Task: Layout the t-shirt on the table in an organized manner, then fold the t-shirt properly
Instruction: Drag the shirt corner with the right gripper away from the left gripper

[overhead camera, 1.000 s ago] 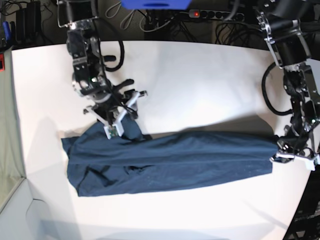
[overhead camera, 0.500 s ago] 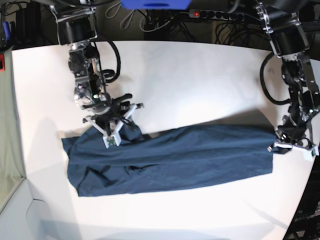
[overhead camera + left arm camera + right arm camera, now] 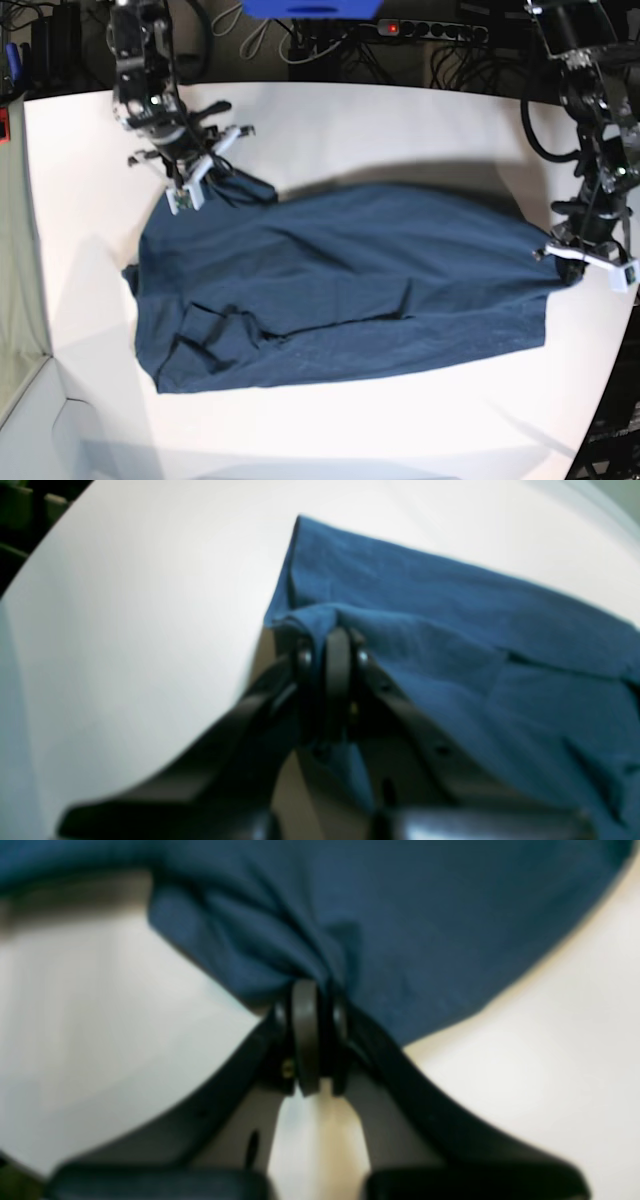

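- Navy cotton covers the middle of the white table (image 3: 400,120): the t-shirt (image 3: 340,290) lies spread across it, partly opened, with folds and a bunched patch near its lower left corner.
- At the base view's left, the right hand (image 3: 190,190) is closed on a pinch of the shirt's upper left edge; its wrist view shows cloth gathered into the shut jaws (image 3: 312,990), drawn up off the table.
- Across the middle, the fabric looks soft, light and limp. It will likely sag and wrinkle between grips rather than hold any shape, so it seems best taken at corners and hems and kept taut between both hands.
- At the base view's right, the left hand (image 3: 590,255) is clamped on the shirt's far right edge, near the table's curved rim; its wrist view shows the hem folded over into the closed jaws (image 3: 332,630).
- No containers appear in any view.
- My judgement: layout is under way and folding has not begun; the lower left creases need smoothing.
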